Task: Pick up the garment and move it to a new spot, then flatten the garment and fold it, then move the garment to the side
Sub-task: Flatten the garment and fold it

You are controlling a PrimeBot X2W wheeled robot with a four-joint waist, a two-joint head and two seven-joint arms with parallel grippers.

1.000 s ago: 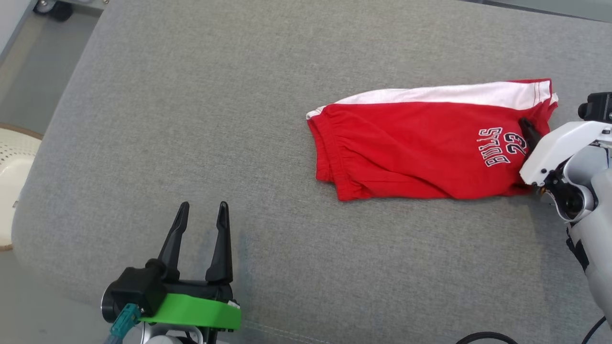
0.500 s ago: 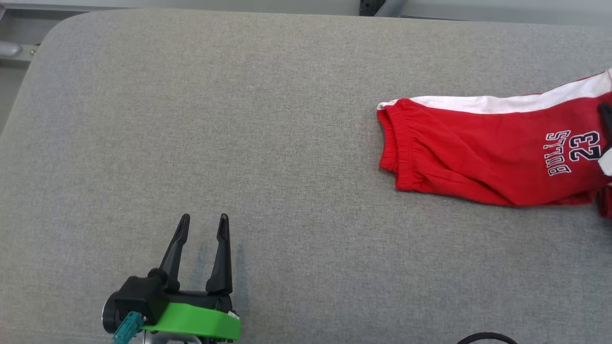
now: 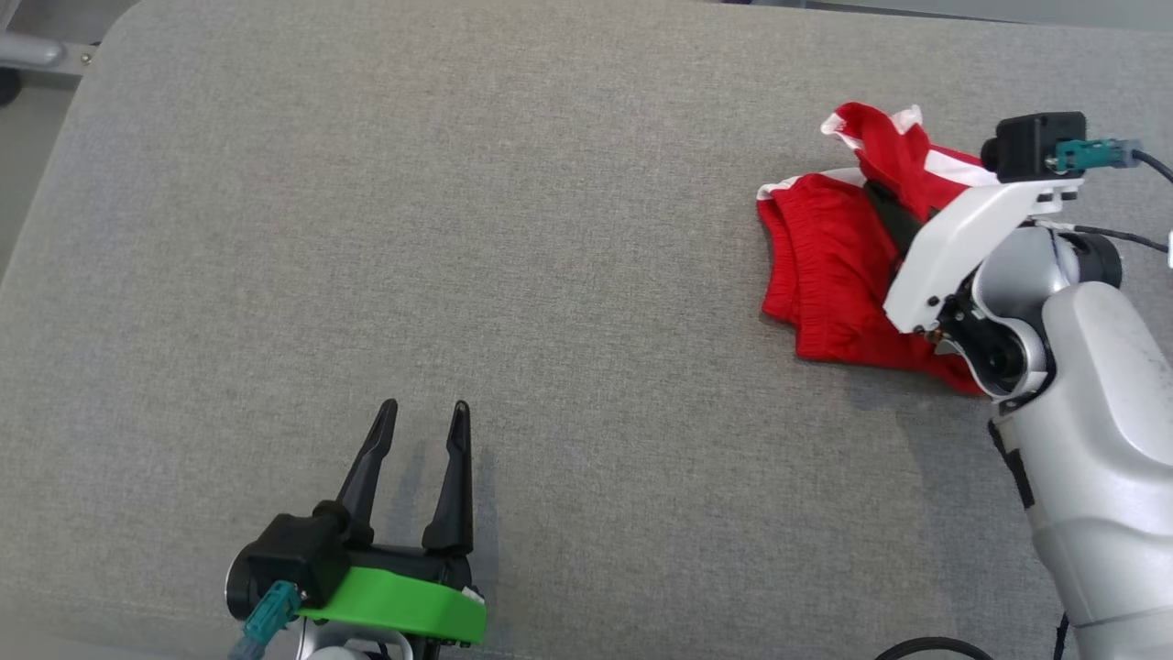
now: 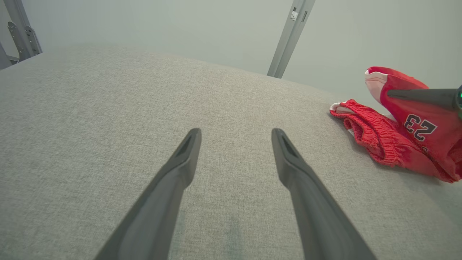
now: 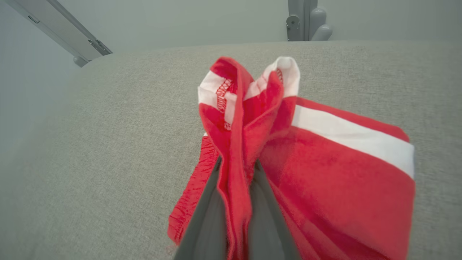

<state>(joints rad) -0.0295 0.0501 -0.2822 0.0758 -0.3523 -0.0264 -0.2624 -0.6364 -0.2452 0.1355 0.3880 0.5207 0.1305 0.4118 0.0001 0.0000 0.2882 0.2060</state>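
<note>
Though bunched, garment [image 3: 829,275] marked "23".

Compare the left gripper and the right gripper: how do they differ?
The left gripper stands open and empty over the grey cushion; the right gripper is shut on the red shorts. The left gripper has a green mount, the right gripper a white mount. Both have dark fingers.

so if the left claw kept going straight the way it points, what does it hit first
Probably nothing but the grey cushion: the left claw points across bare fabric, and the red shorts lie off to its right. Depth is unclear.
</note>
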